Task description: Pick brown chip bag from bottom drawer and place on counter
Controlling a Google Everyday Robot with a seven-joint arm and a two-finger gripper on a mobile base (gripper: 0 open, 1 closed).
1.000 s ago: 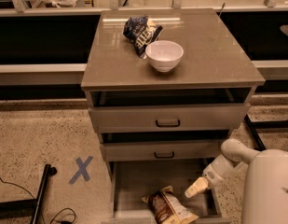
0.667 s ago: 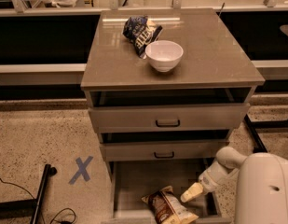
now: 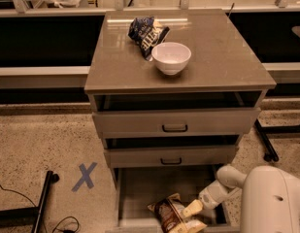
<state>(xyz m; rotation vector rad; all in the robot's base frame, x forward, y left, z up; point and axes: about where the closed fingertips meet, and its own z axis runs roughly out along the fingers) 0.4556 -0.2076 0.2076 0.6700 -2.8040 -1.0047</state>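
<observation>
Nearest the camera, the robot's white arm (image 3: 266, 198) reaches down from the right into the open bottom drawer (image 3: 149, 186). Its gripper (image 3: 192, 209) sits low by the drawer's front edge, touching or just beside the right side of the brown chip bag (image 3: 167, 213). Whether the gripper is apart, together or clamped on the bag cannot be told. The bag lies tilted against the front edge, right of the middle, not yet lifted.

The middle drawer (image 3: 171, 157) and the top drawer (image 3: 175, 123) both stand slightly pulled out above it. Beyond them the counter (image 3: 227, 57) carries a white bowl (image 3: 171, 57) near its centre and a dark blue chip bag (image 3: 147, 31) towards the far edge.

The risks, as I judge them:
- A pinch on a loose crinkle alone could let the bag slip free.
- A straight lift could snag the bag under the middle drawer's front.
- A careless placement could knock the bowl, so the bare front right corner looks safer.
</observation>
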